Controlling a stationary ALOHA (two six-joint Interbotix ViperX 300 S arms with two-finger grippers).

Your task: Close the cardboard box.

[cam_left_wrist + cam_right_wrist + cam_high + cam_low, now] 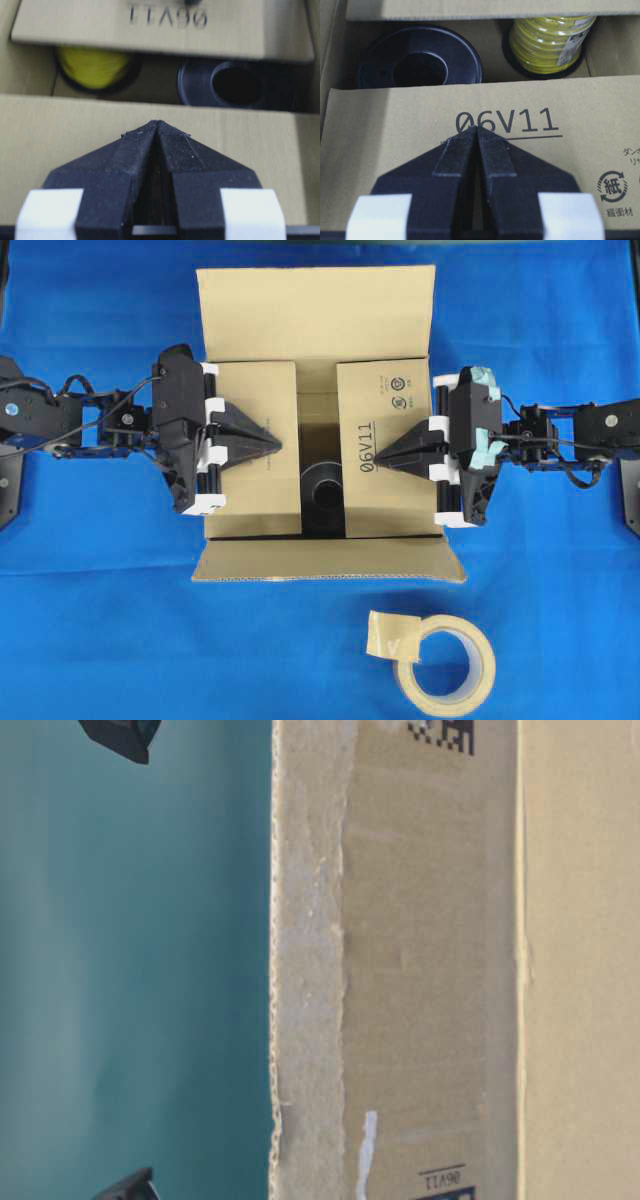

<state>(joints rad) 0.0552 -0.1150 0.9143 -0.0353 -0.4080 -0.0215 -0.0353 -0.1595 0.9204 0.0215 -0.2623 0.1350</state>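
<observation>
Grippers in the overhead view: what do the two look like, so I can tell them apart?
Both are black with tapered, wedge-shaped fingers and white blocks at the finger bases. The right gripper has pale teal tape patches on its body; the left gripper has none. Black cables run along both arms.

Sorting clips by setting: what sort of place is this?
Probably a lab tabletop for robot packing trials: a blue cloth covers the surface, two fixed arms flank a cardboard box, and a tape roll lies nearby.

Cardboard box [320, 315], brown corrugated, mid-worktop: left and right flaps folded inward with a gap between; far and near flaps spread outward; "06V11" printed on right flap.
</observation>
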